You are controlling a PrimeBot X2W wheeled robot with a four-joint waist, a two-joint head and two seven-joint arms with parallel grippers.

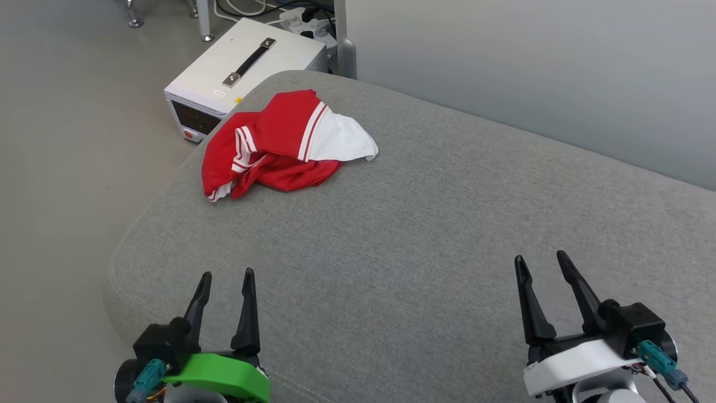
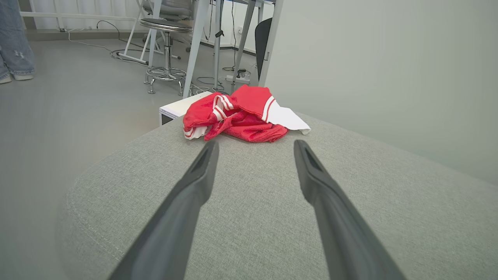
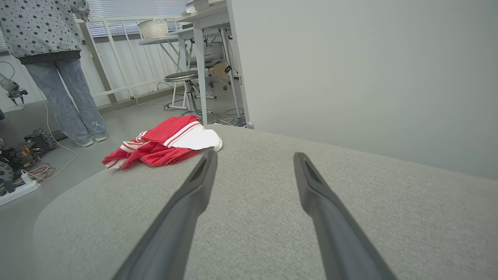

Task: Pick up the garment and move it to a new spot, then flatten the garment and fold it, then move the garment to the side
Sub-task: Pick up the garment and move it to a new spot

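Observation:
The garment (image 1: 279,146) is a red shirt with a white sleeve and white-striped trim, crumpled in a heap near the far left corner of the grey cushioned surface (image 1: 425,235). My left gripper (image 1: 226,275) hovers open at the near left, well short of the heap. My right gripper (image 1: 541,259) stands open at the near right, far from it. In the left wrist view the garment (image 2: 241,116) lies straight ahead beyond the left gripper (image 2: 255,147). The right wrist view has the garment (image 3: 163,144) ahead and to the left of the right gripper (image 3: 253,157).
A white box with a black handle (image 1: 246,73) stands on the floor just past the cushion's far left edge. A pale wall (image 1: 531,73) runs behind the cushion. A stool (image 2: 166,50) and desk legs stand further off, and a person in jeans (image 3: 66,77) stands at the left.

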